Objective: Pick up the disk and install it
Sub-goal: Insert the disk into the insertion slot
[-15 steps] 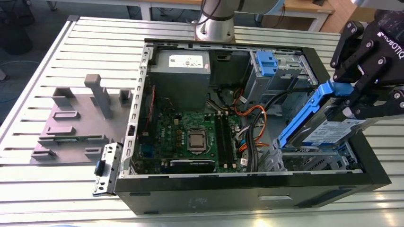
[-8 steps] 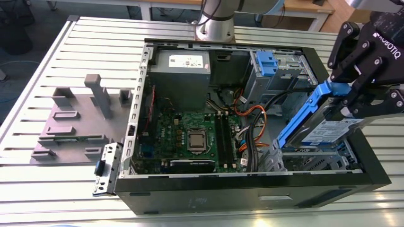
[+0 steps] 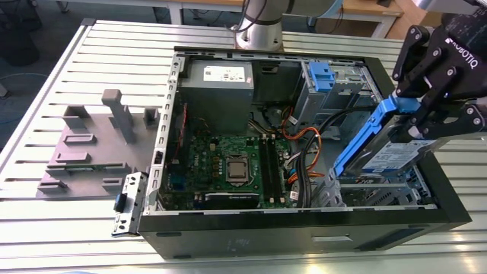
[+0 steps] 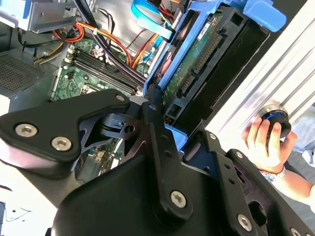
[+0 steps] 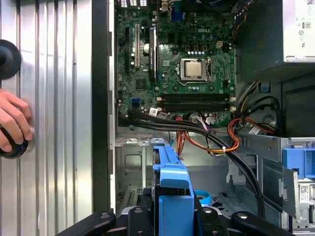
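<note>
A black gripper (image 3: 427, 123) has its fingers clamped on the disk (image 3: 386, 153), a silver drive in a bright blue frame. It holds the disk tilted on edge above the open computer case (image 3: 304, 220), at the exterior view's right, over the metal drive cage beside the green motherboard (image 3: 236, 165). In both wrist views, a person's hand (image 4: 263, 140) rests on a round black knob on the ribbed metal table (image 3: 114, 68) outside the case.
</note>
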Tool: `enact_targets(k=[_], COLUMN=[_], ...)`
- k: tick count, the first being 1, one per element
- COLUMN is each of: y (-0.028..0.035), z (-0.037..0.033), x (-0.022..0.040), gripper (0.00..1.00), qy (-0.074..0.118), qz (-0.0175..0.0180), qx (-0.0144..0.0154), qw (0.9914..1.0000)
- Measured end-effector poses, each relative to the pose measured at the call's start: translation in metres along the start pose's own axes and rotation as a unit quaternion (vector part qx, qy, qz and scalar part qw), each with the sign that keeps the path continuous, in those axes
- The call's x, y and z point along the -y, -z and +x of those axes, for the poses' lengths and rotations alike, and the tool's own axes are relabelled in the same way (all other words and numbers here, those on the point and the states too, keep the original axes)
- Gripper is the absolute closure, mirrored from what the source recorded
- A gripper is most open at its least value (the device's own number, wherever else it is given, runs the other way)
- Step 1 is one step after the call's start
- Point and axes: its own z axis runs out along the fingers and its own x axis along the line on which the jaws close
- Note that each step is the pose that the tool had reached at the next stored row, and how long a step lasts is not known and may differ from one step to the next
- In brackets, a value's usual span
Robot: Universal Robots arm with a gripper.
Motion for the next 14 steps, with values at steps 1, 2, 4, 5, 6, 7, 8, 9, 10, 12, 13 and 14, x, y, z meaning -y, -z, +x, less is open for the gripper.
enact_targets(k=[1, 2, 4, 5, 6, 7, 8, 9, 10, 12, 13, 14], y=[-0.0005, -0.0011, -0.0019, -0.0022, -0.0025, -0.0027, -0.0027, -0.0028, -0.0029, -0.0035, -0.0026, -0.0018], z=[-0.0004, -0.0005, -0.0006, -0.0006, -0.0006, -0.0004, -0.0005, -0.0005, -0.0004, -0.0002, -0.0003, -0.0004], x=[0.0000, 0.0001, 0.0001, 0.0001, 0.0001, 0.0002, 0.0002, 0.0001, 0.0000, -0.0001, -0.0002, -0.0002], gripper=[0.64, 0.64, 0.64, 0.64, 0.64, 0.64, 0.64, 0.64, 0.64, 0.64, 0.64, 0.64], qy=[0.000, 0.000, 0.000, 0.000, 0.000, 0.000, 0.000, 0.000, 0.000, 0.000, 0.000, 0.000], qz=[0.0000, 0.0000, 0.0000, 0.0000, 0.0001, 0.0002, 0.0003, 0.0003, 0.0004, 0.0008, 0.0010, 0.0012], qx=[-0.0002, -0.0004, -0.0021, -0.0034, -0.0054, -0.0082, -0.0115, -0.0143, -0.0168, -0.0211, -0.0234, -0.0244], qw=[1.00000, 1.00000, 1.00000, 0.99999, 0.99999, 0.99997, 0.99993, 0.99990, 0.99986, 0.99978, 0.99973, 0.99970])
